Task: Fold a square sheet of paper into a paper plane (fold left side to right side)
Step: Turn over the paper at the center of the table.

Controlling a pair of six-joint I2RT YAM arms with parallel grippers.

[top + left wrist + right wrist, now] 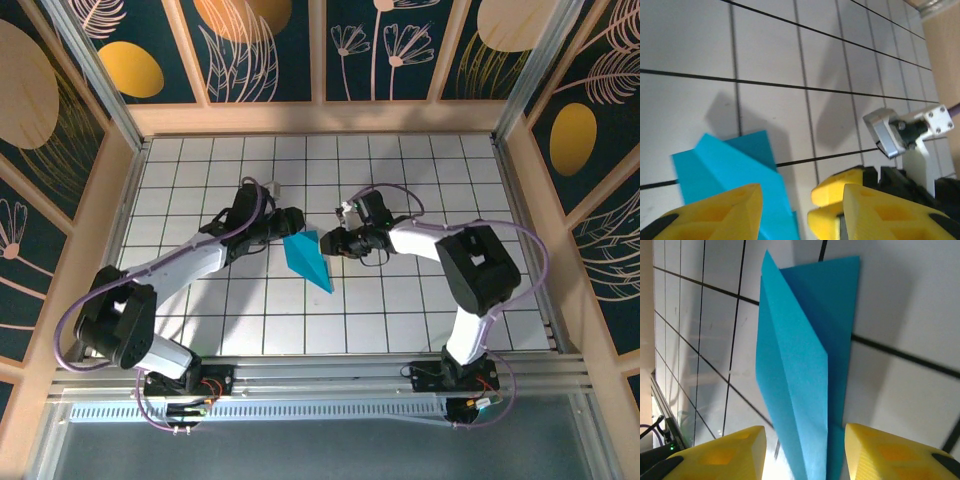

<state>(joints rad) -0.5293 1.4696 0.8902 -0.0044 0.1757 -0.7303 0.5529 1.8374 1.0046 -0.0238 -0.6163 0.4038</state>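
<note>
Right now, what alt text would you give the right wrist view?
A folded cyan-blue paper plane lies on the white gridded table, running up the frame. The right gripper is open, its yellow fingers flanking the plane's near end.

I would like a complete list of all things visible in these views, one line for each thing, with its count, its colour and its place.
paper plane: one, cyan-blue, lying on the middle of the table between the two end effectors, its point towards the near edge
table: one, white tiles with dark grid lines, inside the wooden frame
wall panels: several, dark blue with orange and cream plant patterns, around the table on three sides
rail: one, silver metal, along the near edge, carrying both arm bases
left arm: one, white and black, reaching in from the near left
right arm: one, white and black, reaching in from the near right
left end effector: one, yellow fingers, open, at the plane's wide end
right end effector: one, yellow fingers, open, beside the plane
</note>
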